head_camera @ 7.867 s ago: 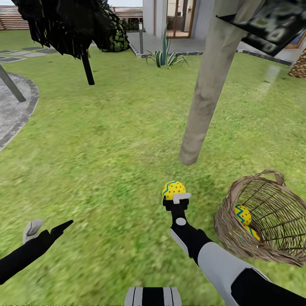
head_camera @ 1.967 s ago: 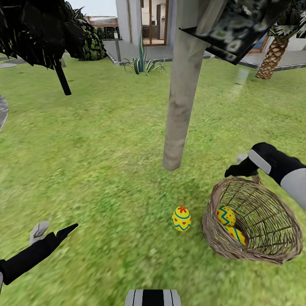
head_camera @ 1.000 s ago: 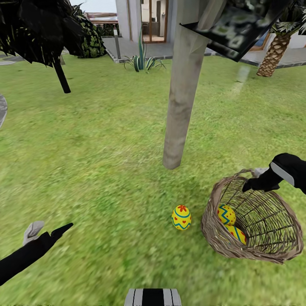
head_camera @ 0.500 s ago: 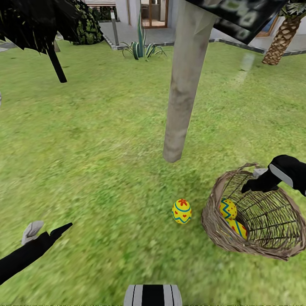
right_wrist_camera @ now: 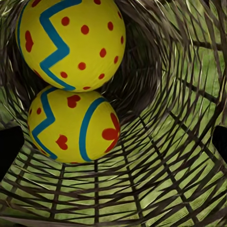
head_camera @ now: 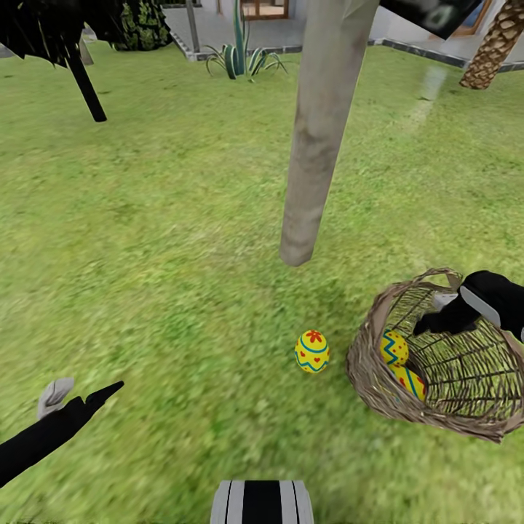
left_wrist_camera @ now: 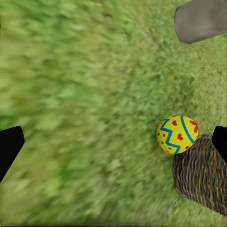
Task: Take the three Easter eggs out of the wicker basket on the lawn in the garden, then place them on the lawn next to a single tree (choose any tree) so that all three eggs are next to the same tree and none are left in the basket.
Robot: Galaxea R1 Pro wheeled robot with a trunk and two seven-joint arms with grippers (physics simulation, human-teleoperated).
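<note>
One yellow Easter egg (head_camera: 312,351) (left_wrist_camera: 177,135) lies on the lawn (head_camera: 160,255), a short way in front of the pale tree trunk (head_camera: 313,145) (left_wrist_camera: 201,19). The wicker basket (head_camera: 364,356) (left_wrist_camera: 201,177) stands upright beside it, with two eggs inside (head_camera: 394,348) (head_camera: 409,380). My right gripper (head_camera: 437,319) is open in the basket's mouth. Its wrist view looks down the woven wall (right_wrist_camera: 165,118) at both eggs (right_wrist_camera: 71,42) (right_wrist_camera: 73,125), apart from the gripper (right_wrist_camera: 113,146). My left gripper (head_camera: 80,393) (left_wrist_camera: 113,144) hangs open and empty above the grass at the near left.
A dark tree with a thin black trunk (head_camera: 86,86) stands far left. A spiky plant (head_camera: 236,54) and grey paving lie by the house at the back. A palm trunk (head_camera: 498,47) rises at the far right. Open grass spreads left of the pale trunk.
The head camera has tilted down. My right gripper, which earlier held an egg that now lies on the grass, has dropped from above the rim into the basket's mouth. The left arm has stayed put.
</note>
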